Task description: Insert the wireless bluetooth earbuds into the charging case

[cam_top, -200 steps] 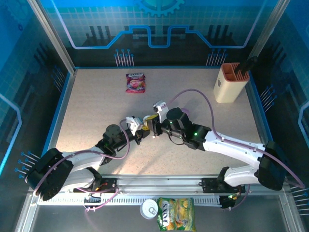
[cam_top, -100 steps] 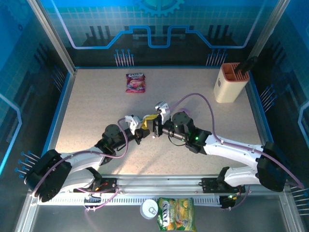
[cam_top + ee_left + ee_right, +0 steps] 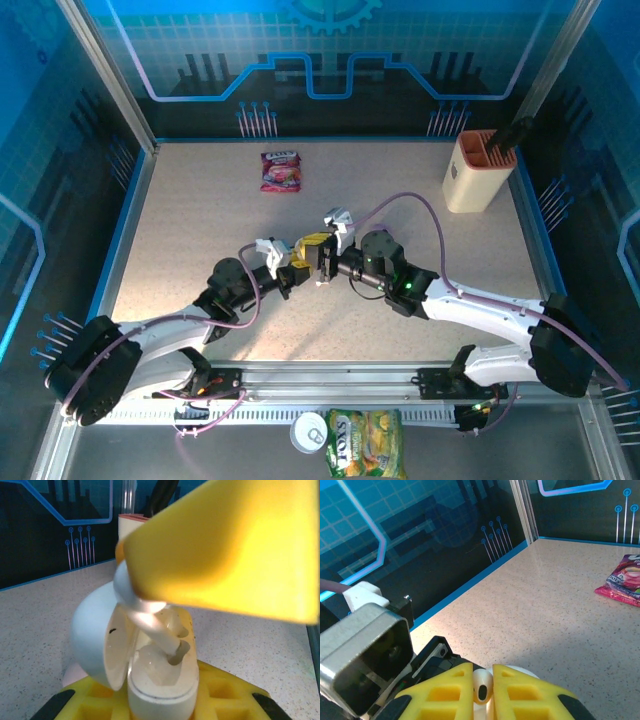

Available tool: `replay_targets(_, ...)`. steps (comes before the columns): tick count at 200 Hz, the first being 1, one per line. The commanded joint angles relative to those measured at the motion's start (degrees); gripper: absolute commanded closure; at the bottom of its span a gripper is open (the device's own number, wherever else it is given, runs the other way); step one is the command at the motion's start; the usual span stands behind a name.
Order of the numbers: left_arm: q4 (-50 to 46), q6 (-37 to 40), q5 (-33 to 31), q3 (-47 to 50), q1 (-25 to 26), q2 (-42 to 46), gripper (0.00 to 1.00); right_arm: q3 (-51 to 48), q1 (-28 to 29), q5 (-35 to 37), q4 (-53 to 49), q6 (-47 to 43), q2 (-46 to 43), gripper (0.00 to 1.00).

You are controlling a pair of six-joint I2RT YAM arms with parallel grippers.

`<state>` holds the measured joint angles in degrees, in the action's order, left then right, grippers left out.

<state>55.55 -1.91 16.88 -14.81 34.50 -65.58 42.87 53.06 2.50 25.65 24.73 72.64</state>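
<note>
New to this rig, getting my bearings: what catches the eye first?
Mid-table, the left gripper holds an open white charging case while the right gripper holds a white earbud stem-first at its socket. A pink snack bag lies near the far edge, a beige holder at far right.

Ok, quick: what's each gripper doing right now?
Left gripper: shut on the case, lid open.
Right gripper: shut on an earbud.
</note>
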Motion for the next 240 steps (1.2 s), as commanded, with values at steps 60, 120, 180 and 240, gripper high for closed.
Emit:
replay_targets(60,0.5,-4.5,0.7,-2.1,0.2,1.7,0.91,-2.2,-1.1,-0.4,4.4,-0.4,0.3,0.87)
replay_targets(120,-0.1,-6.1,-1.7,-2.2,0.2,2.6,0.91,-2.9,-1.2,-0.2,3.4,-0.8,-0.4,0.87)
replay_targets(180,-3.4,-5.8,-4.0,-2.7,0.1,4.4,0.91,-3.9,-0.7,0.1,2.0,-0.8,-1.1,0.87)
replay_targets(240,-5.2,-5.0,-4.5,-3.7,0.1,4.5,0.91,-2.7,0.4,-0.1,-0.6,-2.2,-0.1,0.86)
